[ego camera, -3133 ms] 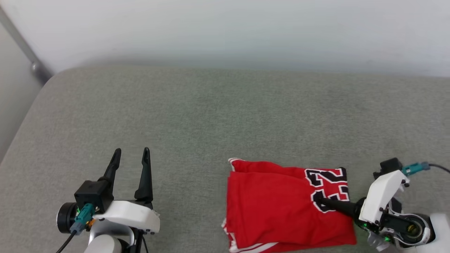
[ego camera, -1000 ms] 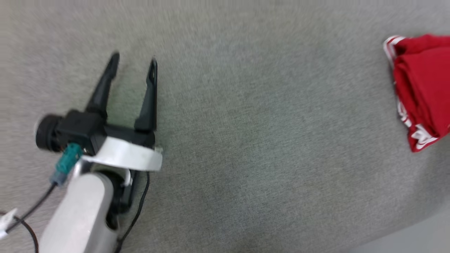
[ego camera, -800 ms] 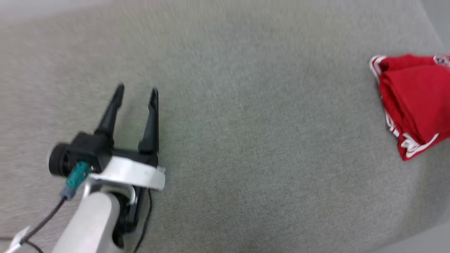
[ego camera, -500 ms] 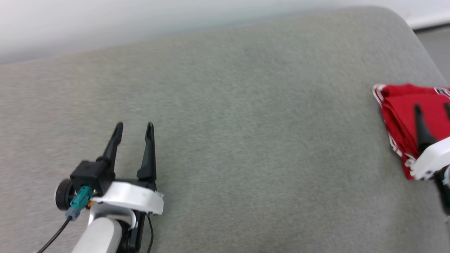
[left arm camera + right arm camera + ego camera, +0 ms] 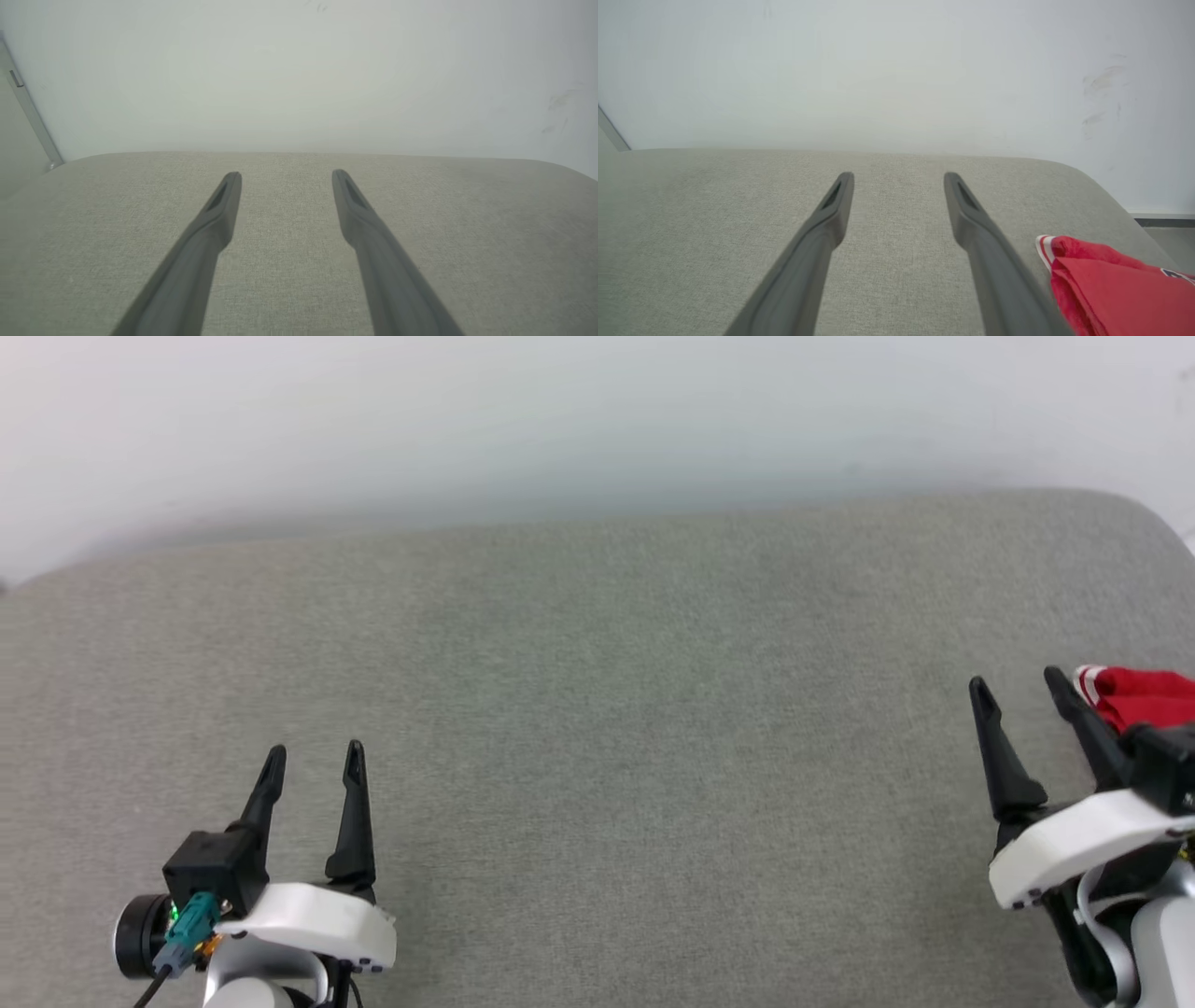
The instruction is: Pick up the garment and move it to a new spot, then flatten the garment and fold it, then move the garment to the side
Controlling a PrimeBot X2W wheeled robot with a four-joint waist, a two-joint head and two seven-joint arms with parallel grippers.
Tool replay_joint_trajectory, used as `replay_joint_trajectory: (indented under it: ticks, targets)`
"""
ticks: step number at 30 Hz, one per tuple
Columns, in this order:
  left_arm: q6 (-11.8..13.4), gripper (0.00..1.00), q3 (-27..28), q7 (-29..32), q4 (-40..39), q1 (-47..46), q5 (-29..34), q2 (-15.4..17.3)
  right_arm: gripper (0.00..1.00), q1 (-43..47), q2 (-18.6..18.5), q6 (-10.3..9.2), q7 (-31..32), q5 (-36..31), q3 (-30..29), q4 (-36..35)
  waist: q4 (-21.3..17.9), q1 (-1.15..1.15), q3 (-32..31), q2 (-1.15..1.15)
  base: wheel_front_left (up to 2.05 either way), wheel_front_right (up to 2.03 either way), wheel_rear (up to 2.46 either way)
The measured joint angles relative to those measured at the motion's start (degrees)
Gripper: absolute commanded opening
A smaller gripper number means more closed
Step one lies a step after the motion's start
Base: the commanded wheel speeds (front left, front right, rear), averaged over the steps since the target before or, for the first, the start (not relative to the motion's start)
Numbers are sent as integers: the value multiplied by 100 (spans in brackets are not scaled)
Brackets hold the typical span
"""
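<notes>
1. Resting folded at far right of grey cushion (image 5: 597, 709): garment (image 5: 1144, 695), now just beside right gripper (image 5: 1016, 679), no longer under its finger.
2. Spread apart and empty as before: left gripper (image 5: 315, 749); right gripper only now opened, empty too.

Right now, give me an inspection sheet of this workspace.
Surface: grey fabric cushion, flat.
Job's things: red garment, folded, lying at the cushion's right end beside the right gripper, not held.
Clutter: nothing seen.
Grippers: left gripper and right gripper both open, holding nothing.
Cables: black cable from a teal plug at the left wrist.
Surroundings: white wall behind; metal rail at far left.
</notes>
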Motion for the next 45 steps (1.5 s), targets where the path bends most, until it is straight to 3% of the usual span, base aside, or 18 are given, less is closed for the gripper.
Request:
replay_joint_trajectory:
  ticks: [14, 43, 44, 45]
  targets:
    - [43, 100, -91, 74, -60, 670, -64, 110, 100, 1344, 476, -1, 183, -235, -49, -920, 112, 0, -689, 0, 0, 0, 0]
    - [118, 100, -108, 85, -155, 674, -132, 154, 100, 1366, 523, 0, 221, -246, 75, -1131, 162, 1, -657, 0, 0, 0, 0]
    - [115, 0, -110, 82, -134, 680, -144, 142, 0, 1367, 524, 0, 223, -243, 76, -1100, 162, 2, -656, 0, 0, 0, 0]
    - [113, 0, -124, 93, -83, 709, -145, 115, 0, 1378, 525, 0, 224, -241, 85, -1043, 162, 2, -656, 0, 0, 0, 0]
